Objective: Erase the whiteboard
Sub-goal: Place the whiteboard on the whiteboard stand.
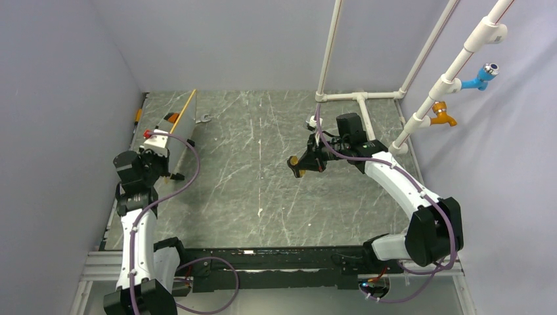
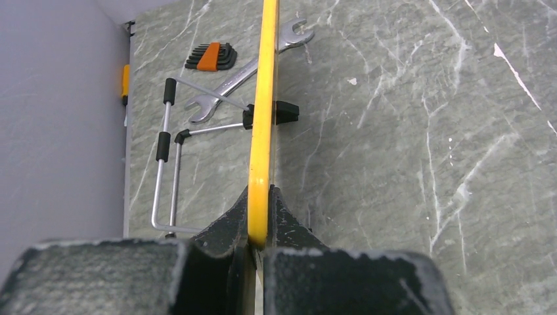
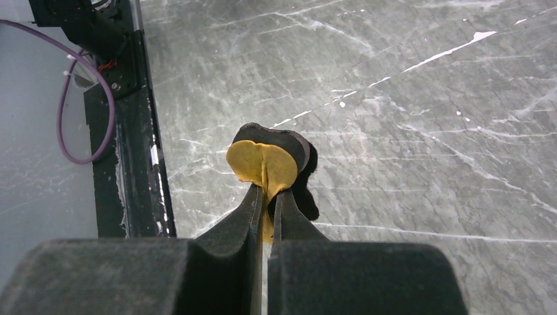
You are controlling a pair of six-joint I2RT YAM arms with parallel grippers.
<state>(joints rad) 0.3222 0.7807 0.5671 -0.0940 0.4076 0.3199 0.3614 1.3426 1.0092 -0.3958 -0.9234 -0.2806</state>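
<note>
Looking from above, the left gripper (image 1: 165,143) pinches the whiteboard (image 1: 182,123) on edge at upper left, long axis slanting up-frame, while the right gripper (image 1: 303,163), clamped on a small orange piece (image 1: 295,166), hangs mid-frame, well apart to its right. Left wrist view: the board's yellow rim runs straight up from the closed jaws. Right wrist view: the pinched orange piece shows.

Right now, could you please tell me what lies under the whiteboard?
A silver wrench and a wire stand cross beneath the whiteboard, which the left gripper holds on edge; a hex key set lies beside them. The board's edge hides their middles.
</note>
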